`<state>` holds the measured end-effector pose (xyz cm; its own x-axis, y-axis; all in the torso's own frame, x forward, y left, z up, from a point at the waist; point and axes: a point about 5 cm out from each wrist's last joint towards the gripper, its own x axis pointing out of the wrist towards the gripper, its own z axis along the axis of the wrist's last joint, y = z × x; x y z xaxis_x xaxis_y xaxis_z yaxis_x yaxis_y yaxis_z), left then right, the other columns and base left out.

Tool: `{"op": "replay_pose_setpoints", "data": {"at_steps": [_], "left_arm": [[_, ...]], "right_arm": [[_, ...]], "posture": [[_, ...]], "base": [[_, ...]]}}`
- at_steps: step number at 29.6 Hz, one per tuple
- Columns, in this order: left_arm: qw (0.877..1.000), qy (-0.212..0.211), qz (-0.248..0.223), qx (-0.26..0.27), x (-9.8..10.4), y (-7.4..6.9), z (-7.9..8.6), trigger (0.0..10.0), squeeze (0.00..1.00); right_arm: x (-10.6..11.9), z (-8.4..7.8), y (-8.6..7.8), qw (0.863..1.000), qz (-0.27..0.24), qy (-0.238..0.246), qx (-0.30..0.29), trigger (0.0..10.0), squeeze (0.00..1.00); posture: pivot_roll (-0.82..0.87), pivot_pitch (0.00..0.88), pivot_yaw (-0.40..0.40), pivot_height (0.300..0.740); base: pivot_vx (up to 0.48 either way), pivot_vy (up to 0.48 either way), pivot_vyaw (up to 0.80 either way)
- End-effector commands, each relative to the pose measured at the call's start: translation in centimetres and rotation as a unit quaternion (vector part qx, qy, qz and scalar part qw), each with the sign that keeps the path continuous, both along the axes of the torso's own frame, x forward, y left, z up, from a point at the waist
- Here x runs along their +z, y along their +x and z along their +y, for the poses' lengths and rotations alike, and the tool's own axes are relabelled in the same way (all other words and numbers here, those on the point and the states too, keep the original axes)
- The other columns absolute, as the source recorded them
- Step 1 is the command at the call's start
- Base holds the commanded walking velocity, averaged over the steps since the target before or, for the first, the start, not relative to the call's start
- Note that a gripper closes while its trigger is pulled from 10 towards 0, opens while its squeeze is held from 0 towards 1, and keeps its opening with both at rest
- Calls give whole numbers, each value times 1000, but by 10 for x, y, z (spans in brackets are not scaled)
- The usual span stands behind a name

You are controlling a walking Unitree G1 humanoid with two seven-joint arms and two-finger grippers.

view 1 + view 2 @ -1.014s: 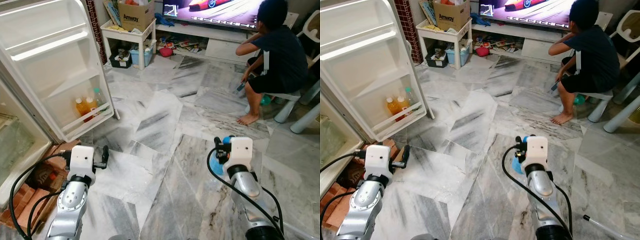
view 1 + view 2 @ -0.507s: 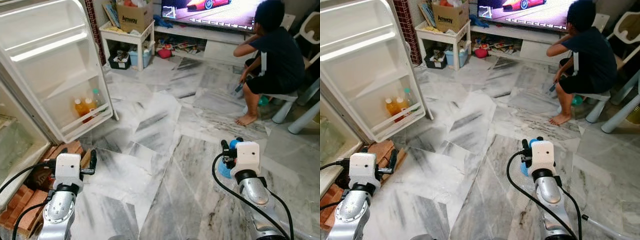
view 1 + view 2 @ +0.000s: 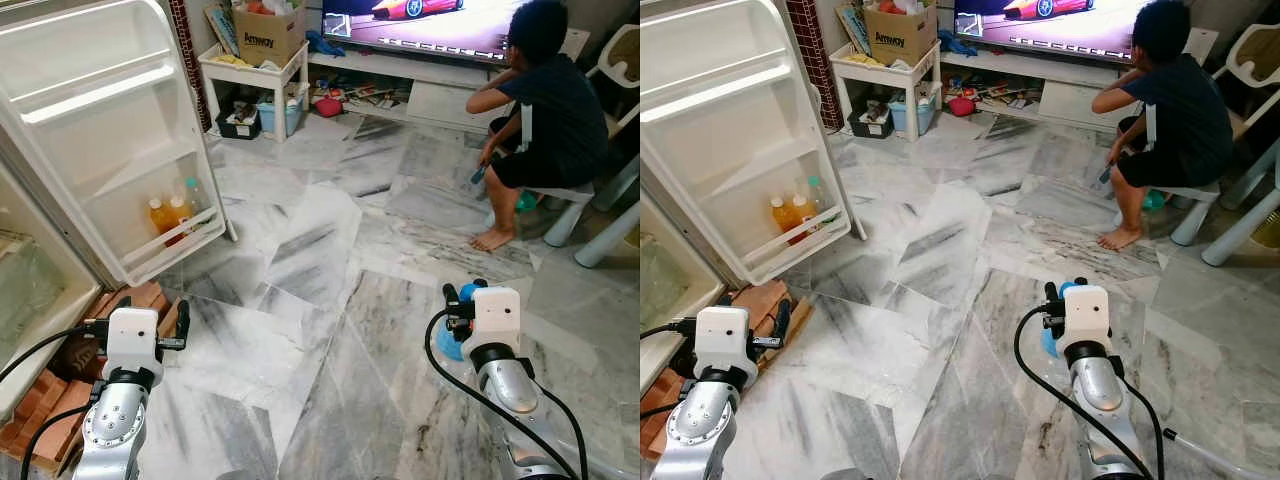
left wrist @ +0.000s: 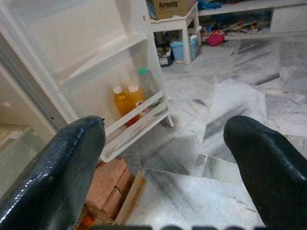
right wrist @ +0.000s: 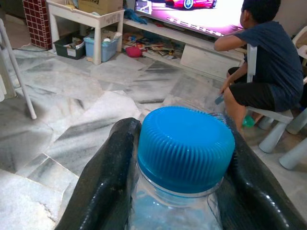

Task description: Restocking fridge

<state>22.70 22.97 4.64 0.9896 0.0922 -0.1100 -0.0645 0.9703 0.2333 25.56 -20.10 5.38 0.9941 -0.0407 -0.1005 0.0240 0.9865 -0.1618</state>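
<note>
My right gripper (image 5: 181, 127) is shut on a clear plastic bottle with a blue ribbed cap (image 5: 185, 146). It holds the bottle low over the marble floor at the right, where the bottle's blue shows beside the wrist (image 3: 447, 338). My left gripper (image 4: 165, 139) is open with nothing in it, low at the left near the fridge (image 3: 140, 322). The white fridge door (image 3: 110, 140) stands open. Its bottom door shelf holds two orange drink bottles (image 3: 168, 214) and a clear bottle with a green cap (image 4: 147, 86).
Red bricks (image 3: 58, 405) lie on the floor under the fridge body (image 3: 25, 290). A person (image 3: 555, 110) sits on a small stool before a television (image 3: 420, 18). A white side table with a cardboard box (image 3: 258, 55) stands at the back. White chair legs (image 3: 610, 235) are at far right.
Both arms have spread apart in the head views: the left gripper moved left toward the bricks, the right one a little right and down. The bottle stays gripped.
</note>
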Motion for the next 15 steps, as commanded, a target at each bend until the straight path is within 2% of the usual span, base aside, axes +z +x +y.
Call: {"op": "replay_pose_setpoints", "data": {"at_steps": [1, 15], "left_arm": [[1000, 7, -2, -3, 2, 1, 3, 10000, 0], [1000, 7, -2, -3, 2, 1, 3, 10000, 0]], "right_arm": [[11, -1, 2, 1000, -23, 1, -2, 10000, 0], [11, -1, 2, 1000, -23, 1, -2, 10000, 0]], "posture": [[37, 0, -42, 740], [37, 0, -42, 740]], "base": [[0, 0, 0], [0, 0, 0]]}}
